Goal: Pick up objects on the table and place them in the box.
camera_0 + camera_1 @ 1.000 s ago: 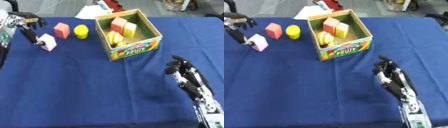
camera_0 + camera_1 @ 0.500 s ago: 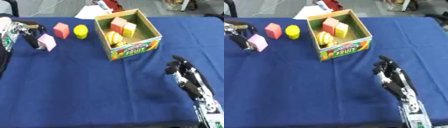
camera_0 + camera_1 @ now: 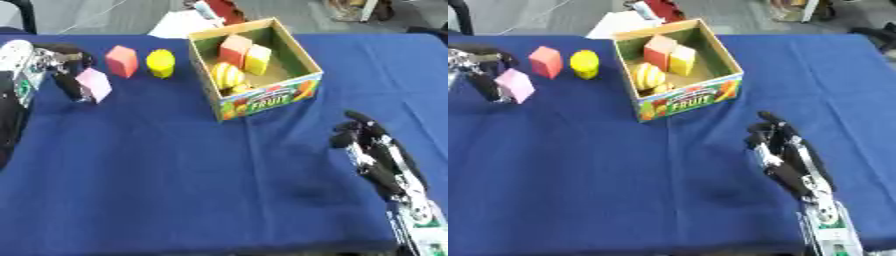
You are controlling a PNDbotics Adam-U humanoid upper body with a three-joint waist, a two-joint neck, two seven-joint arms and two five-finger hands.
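A pink block [image 3: 94, 84] is at the table's left, pinched between the thumb and curled fingers of my left hand [image 3: 58, 66]. I cannot tell whether it is off the cloth. Just beyond it a red block [image 3: 122, 61] and a yellow rounded thing [image 3: 160, 63] sit on the blue cloth. The cardboard fruit box [image 3: 267, 98] stands at centre back, holding a red block [image 3: 234, 49], a yellow block [image 3: 257, 58] and a striped yellow fruit [image 3: 226, 75]. My right hand [image 3: 785, 155] hovers open at the lower right, fingers pointing away.
White paper [image 3: 184, 23] and a red thing [image 3: 224, 7] lie past the table's far edge behind the box. Blue cloth [image 3: 175, 170] covers the whole table between my two hands.
My left hand has drawn in round the pink block, which has shifted slightly toward the far left. The right hand has not moved.
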